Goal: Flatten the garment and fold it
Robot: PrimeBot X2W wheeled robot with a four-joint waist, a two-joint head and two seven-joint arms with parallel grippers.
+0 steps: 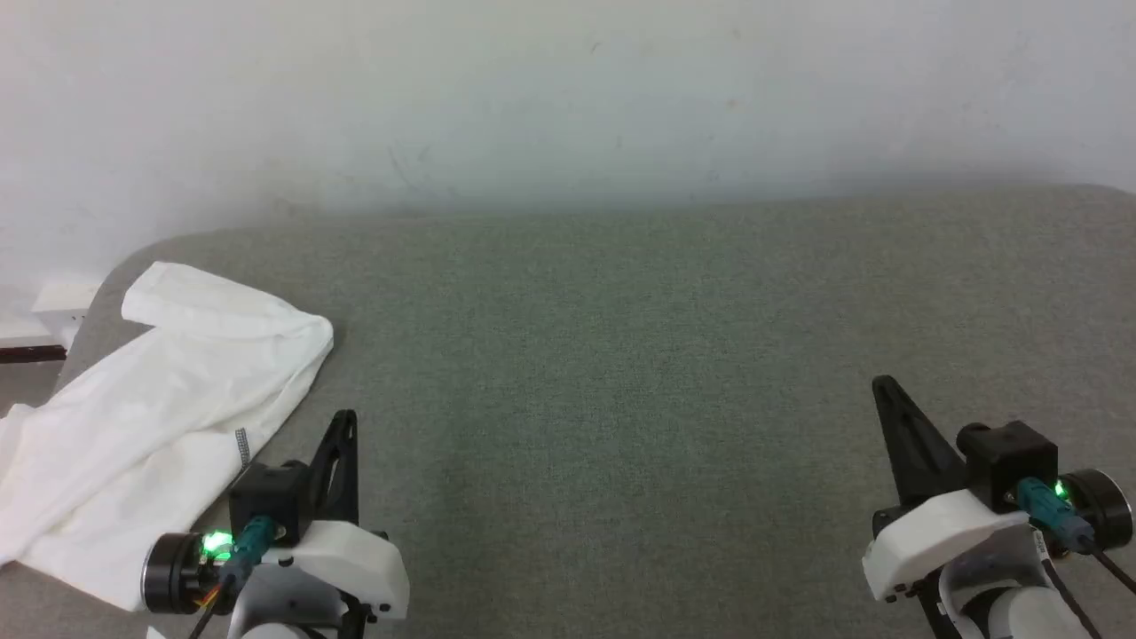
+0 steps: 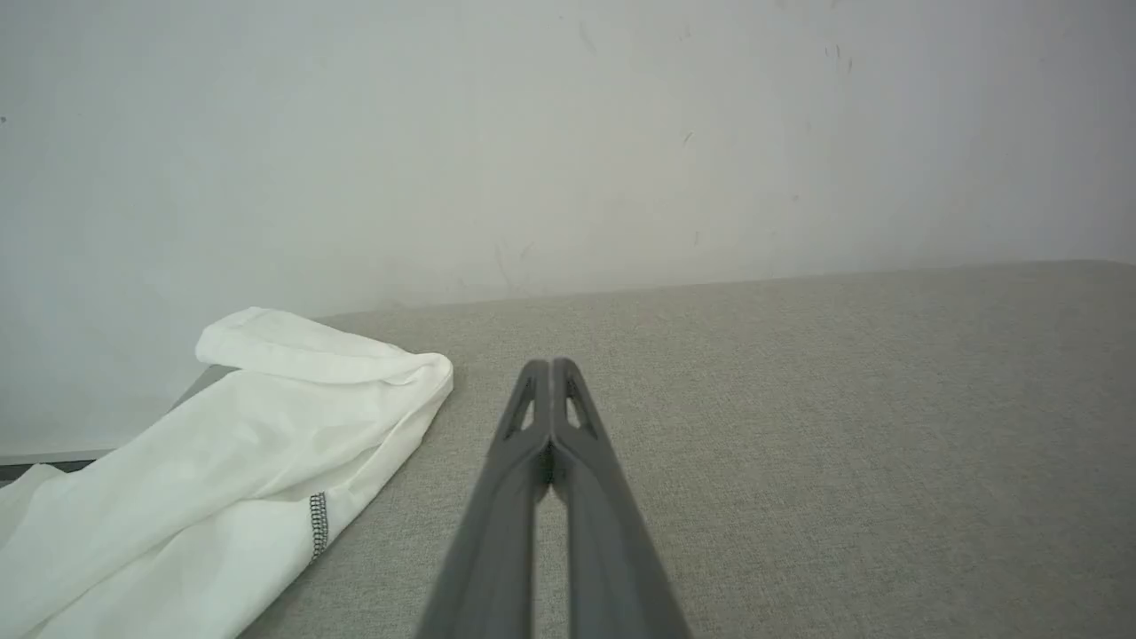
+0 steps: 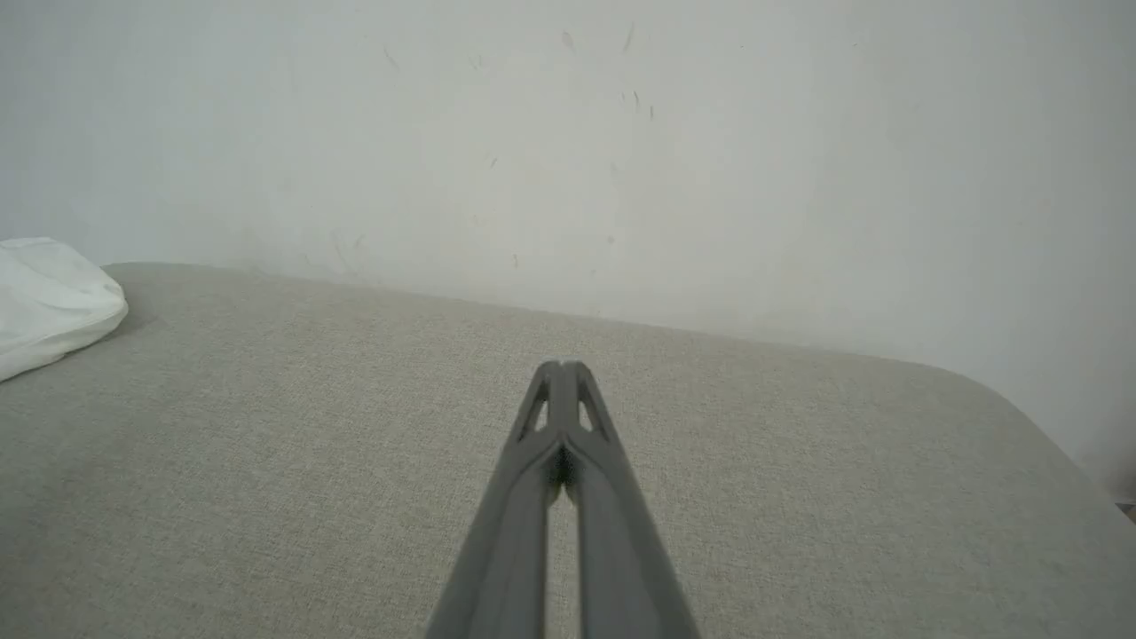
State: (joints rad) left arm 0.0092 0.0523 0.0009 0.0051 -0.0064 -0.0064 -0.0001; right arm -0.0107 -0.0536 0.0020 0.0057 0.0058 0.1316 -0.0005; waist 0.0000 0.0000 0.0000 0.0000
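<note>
Currently the shirt [image 1: 151, 417] is heaped at the left worktop [image 1: 621, 355] edge; left pincer [image 1: 346, 417] and right pincer [image 1: 881, 383] are closed

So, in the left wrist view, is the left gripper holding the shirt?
No, the left gripper is shut on nothing; the garment lies apart, off to its side.
</note>
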